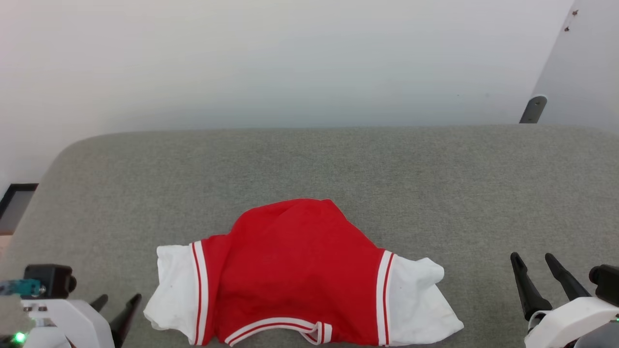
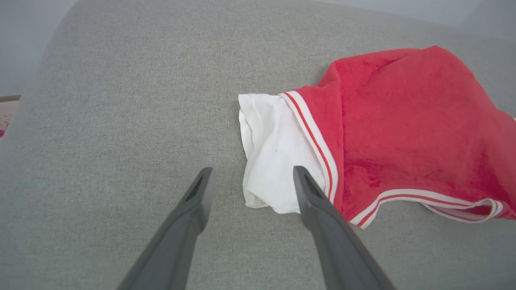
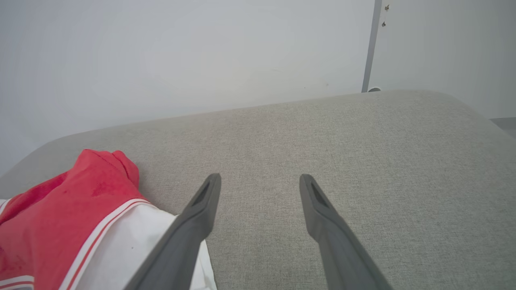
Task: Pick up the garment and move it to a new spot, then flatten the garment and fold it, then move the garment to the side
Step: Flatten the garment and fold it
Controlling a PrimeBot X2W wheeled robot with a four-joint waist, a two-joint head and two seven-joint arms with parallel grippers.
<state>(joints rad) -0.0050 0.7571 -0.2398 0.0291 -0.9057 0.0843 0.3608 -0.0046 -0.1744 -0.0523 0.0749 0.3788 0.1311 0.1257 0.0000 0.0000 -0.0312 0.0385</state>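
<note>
A grey padded surface [image 1: 435, 183] runs back to a white wall [image 1: 290, 58]. The red shirt [image 1: 295, 270] lies crumpled at its near middle, with 1 white sleeve out to each side. The left gripper [image 1: 119, 300] sits just left of the shirt and the right gripper [image 1: 533, 258] sits to its right. Both have their 2 fingers apart and hold nothing.

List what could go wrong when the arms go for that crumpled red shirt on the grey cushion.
1. The garment lies humped and bunched, so a pinch may catch several layers or just one, and it could lift twisted.
2. The left gripper and right gripper, both open, sit nearest the white sleeves; lifting by sleeves alone may leave the red body sagging.
3. The loose neckline trim might snag a finger.
</note>
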